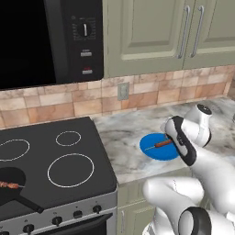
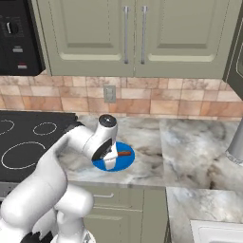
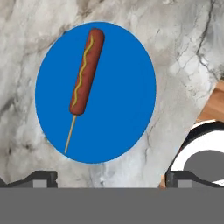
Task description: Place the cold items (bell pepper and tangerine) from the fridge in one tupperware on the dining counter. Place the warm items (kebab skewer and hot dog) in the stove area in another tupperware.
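Observation:
A hot dog (image 1: 163,143) (image 2: 124,154) (image 3: 86,65) on a thin stick, with a mustard line, lies on a round blue plate (image 1: 153,155) (image 2: 127,163) (image 3: 122,100) on the marble counter right of the stove. My gripper (image 2: 110,162) (image 3: 109,179) hangs just above the plate's near edge, pointing down. It is open, with its fingertips (image 3: 43,177) wide apart and nothing between them. The kebab skewer (image 1: 9,185) rests in a black pan (image 1: 18,195) at the stove's front left.
The black cooktop (image 1: 69,160) adjoins the counter (image 1: 124,137) on its left, under a microwave (image 1: 46,36). Green cabinets (image 2: 128,38) hang above. A sink corner (image 2: 218,232) lies at the far right. The counter's front edge (image 3: 175,140) runs close to the plate.

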Controlling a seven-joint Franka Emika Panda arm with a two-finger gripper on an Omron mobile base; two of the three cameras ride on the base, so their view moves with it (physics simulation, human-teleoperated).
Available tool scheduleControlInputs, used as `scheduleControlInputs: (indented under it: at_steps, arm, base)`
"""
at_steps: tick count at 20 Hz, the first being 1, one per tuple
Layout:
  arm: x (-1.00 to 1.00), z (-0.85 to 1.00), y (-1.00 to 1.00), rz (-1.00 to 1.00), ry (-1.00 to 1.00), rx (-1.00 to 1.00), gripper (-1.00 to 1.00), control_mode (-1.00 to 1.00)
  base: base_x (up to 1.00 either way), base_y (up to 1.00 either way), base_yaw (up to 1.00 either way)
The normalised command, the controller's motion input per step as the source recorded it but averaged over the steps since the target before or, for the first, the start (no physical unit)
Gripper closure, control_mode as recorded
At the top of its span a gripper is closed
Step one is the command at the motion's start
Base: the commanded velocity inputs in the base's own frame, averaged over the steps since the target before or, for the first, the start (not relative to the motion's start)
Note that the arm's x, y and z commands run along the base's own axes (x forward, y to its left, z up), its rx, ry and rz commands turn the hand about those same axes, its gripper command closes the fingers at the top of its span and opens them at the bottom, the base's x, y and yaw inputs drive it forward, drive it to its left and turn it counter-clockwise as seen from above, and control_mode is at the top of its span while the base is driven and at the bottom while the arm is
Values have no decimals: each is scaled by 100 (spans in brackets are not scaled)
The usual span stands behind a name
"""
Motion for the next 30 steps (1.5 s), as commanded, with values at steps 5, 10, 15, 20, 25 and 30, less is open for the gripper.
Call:
scheduleControlInputs:
  at_steps: [5, 10, 15, 20, 25, 30]
  arm:
    - [42, -28, -18, 0, 4, 1, -100, -100]
    - [43, -27, -19, 0, 4, 0, -100, -100]
    - [43, -29, -16, 0, 5, 0, -100, -100]
    - [43, -26, -14, 0, 2, 1, -100, -100]
    - [10, -18, -4, 0, 0, 0, -100, -100]
    - [1, -20, 0, 0, 0, 0, -100, -100]
  base:
    - [0, 0, 0]
    - [0, 0, 0]
    - [0, 0, 0]
    - [0, 0, 0]
    - [0, 0, 0]
    - [0, 0, 0]
